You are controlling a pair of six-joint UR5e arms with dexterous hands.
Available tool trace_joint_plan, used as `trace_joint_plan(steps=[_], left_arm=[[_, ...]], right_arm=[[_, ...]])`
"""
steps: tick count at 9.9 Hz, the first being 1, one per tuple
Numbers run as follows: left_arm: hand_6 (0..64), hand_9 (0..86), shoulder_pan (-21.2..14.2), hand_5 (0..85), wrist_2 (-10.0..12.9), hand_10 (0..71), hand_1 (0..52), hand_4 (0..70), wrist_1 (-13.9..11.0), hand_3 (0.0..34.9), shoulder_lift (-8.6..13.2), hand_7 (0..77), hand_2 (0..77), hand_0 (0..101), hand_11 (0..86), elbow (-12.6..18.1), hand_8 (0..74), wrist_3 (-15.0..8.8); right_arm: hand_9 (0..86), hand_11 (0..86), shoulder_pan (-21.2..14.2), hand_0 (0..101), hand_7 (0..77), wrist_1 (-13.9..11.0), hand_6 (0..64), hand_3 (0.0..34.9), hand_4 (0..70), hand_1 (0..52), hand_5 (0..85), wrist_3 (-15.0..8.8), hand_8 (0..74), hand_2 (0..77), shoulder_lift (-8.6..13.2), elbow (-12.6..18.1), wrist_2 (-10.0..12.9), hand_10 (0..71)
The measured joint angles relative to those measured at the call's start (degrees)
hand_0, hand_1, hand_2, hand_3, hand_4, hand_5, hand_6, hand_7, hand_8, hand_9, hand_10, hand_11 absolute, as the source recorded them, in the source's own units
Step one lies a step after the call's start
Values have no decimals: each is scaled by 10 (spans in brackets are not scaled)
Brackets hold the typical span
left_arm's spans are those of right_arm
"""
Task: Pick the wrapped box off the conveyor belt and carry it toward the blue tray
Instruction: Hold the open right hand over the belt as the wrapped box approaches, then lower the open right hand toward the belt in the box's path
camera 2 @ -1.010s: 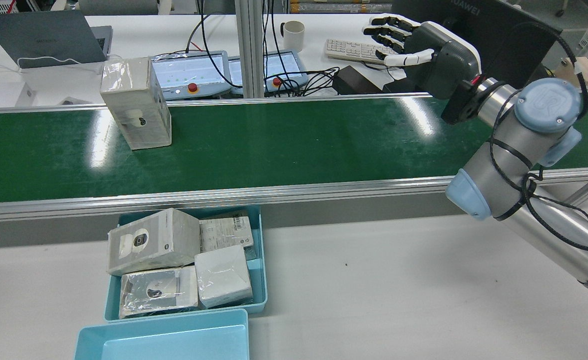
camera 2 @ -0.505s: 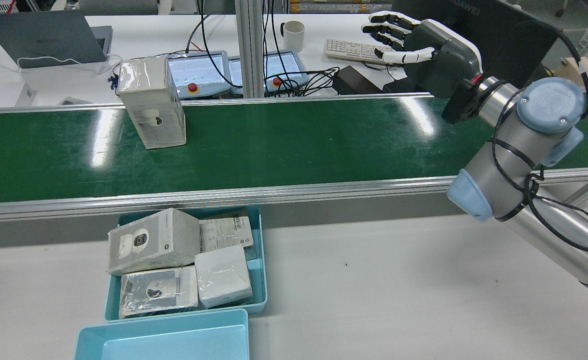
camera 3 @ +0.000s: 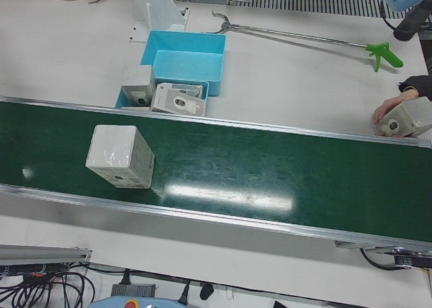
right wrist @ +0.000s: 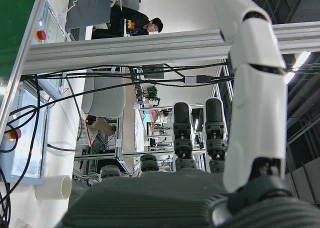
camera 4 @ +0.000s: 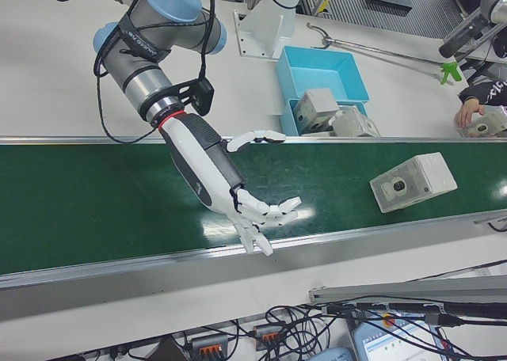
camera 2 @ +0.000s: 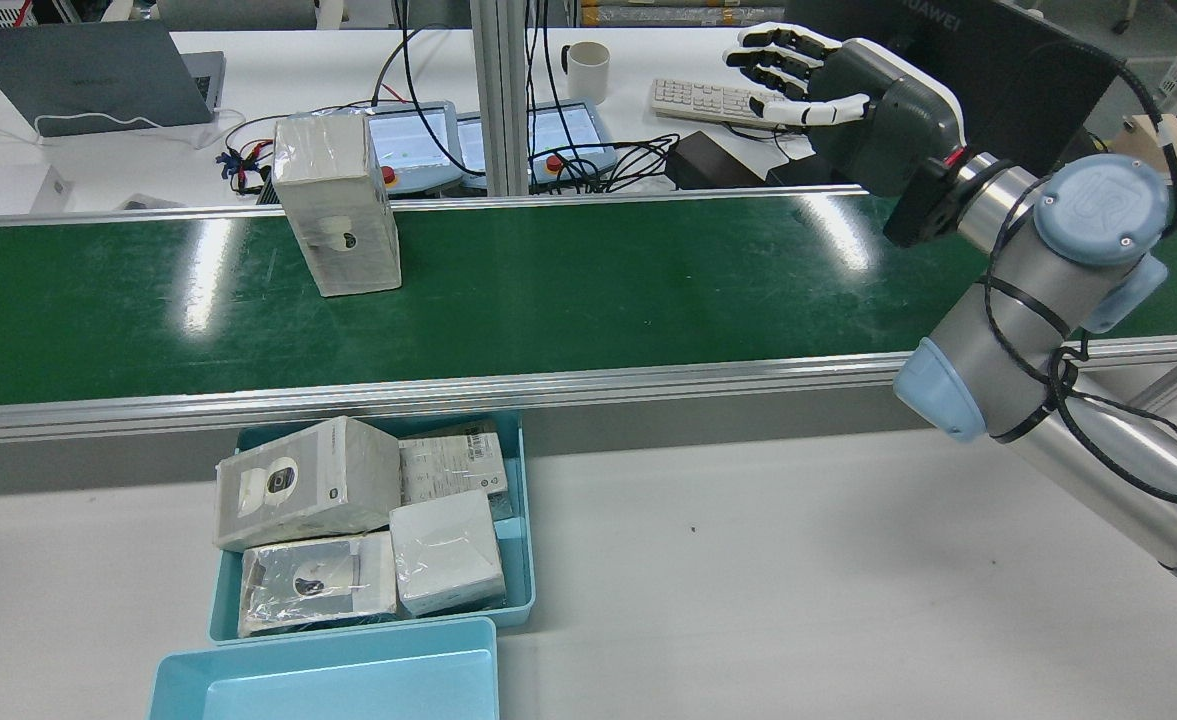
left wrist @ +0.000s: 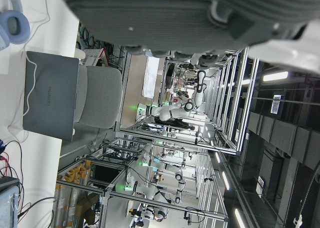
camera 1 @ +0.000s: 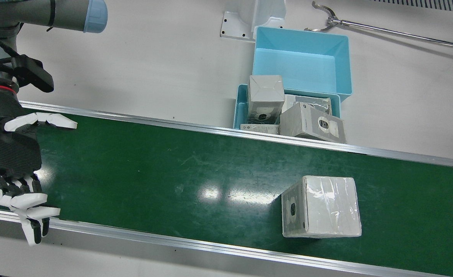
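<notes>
Presently: wrapped box [camera 2: 338, 205], upright on its small end, on the far-left stretch of the green conveyor belt [camera 2: 598, 290], close to the far rail; untouched. Right hand [camera 2: 828, 95]: spread wide, empty, poised over the belt's far edge at right, well apart from the box. Left hand [left wrist: 175, 8]: a dark blur of palm in its own camera; wide open. Empty blue tray [camera 2: 328, 640]: near left, just this side of a second tray [camera 2: 523, 520] crowded with similar boxes. Person's hand [camera 3: 388, 109] on another box beside the belt's left end. Hazards, as judged: toppling, from a sideways knock to a tall, narrow-footed box; slipping, from glossy film under the fingers; mistimed closing, should the belt run; delivery into the full tray, not the empty one.
</notes>
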Motion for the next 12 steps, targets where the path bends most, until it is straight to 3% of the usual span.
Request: trace_joint_plan(steps=[4,8,12], left_arm=[[0,0,0,11,0,0,0,0,0,0,0,0,5,0,0,0,0,0],[0,0,0,5,0,0,0,0,0,0,0,0,5,0,0,0,0,0],[0,0,0,5,0,0,0,0,0,0,0,5,5,0,0,0,0,0]], right_arm=[[71,16,-5,477,289,0,82,161,185,158,311,0,11,224,1,-4,4,0],[71,16,-10,477,289,0,87,138,185,158,311,-1,11,235,-1,-4,4,0],[71,16,-32,477,289,1,87,148,180,158,311,-5,11,207,-4,-24,5,0]])
